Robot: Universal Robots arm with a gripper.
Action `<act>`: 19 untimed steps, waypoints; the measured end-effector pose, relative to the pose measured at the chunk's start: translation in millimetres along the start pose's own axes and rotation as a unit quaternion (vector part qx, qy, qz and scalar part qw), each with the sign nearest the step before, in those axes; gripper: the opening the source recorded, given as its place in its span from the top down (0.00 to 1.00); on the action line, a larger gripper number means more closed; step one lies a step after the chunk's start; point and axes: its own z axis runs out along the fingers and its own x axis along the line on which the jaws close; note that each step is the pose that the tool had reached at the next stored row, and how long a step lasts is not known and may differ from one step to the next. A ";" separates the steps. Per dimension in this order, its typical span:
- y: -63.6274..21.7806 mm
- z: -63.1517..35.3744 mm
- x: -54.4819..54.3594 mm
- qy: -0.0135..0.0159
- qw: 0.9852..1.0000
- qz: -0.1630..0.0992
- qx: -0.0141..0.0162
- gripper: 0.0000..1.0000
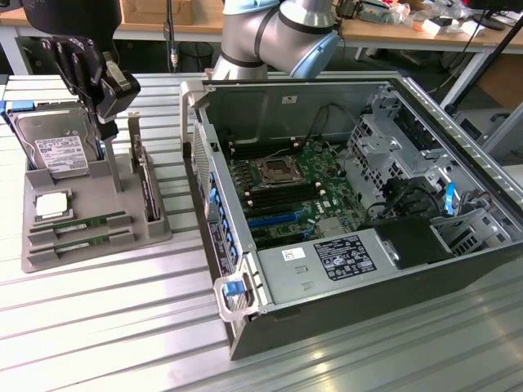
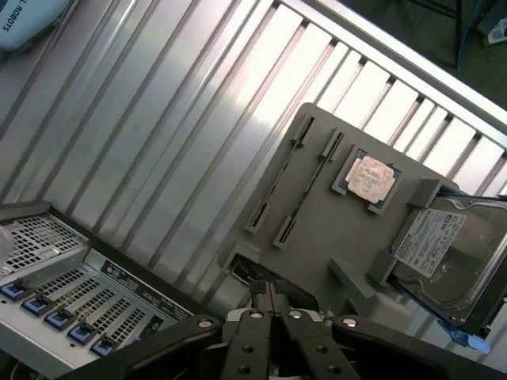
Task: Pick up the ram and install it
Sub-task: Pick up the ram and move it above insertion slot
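One slatted metal table [image 1: 98, 327] carries everything; on it a computer case [image 1: 327, 327] lies on its side with the cover off, probably so that its green board [image 1: 294, 184] faces up and can be reached from above; the arm [image 1: 278, 33] reaches from behind the case towards the exterior view's left, over a grey tray [image 1: 90, 257]; a hard drive [image 1: 57, 147] leans at the back of that tray; the gripper [image 2: 269, 297] hangs above the tray's edge beside an upright card [image 1: 149, 189], its fingers drawn together on nothing; two ram sticks [image 1: 86, 222] stand on edge in parallel grooves at the tray's front, apart from the gripper and untouched, likely held so to leave their top edges free for gripping; they are long, thin and green, with small dark chips.
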 end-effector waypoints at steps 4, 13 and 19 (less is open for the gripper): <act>0.0 0.2 0.0 0.001 1.000 -0.026 0.001 0.89; 0.0 0.2 0.0 0.003 0.996 -0.092 0.001 0.89; 0.0 0.3 0.0 0.004 0.993 -0.119 0.002 0.89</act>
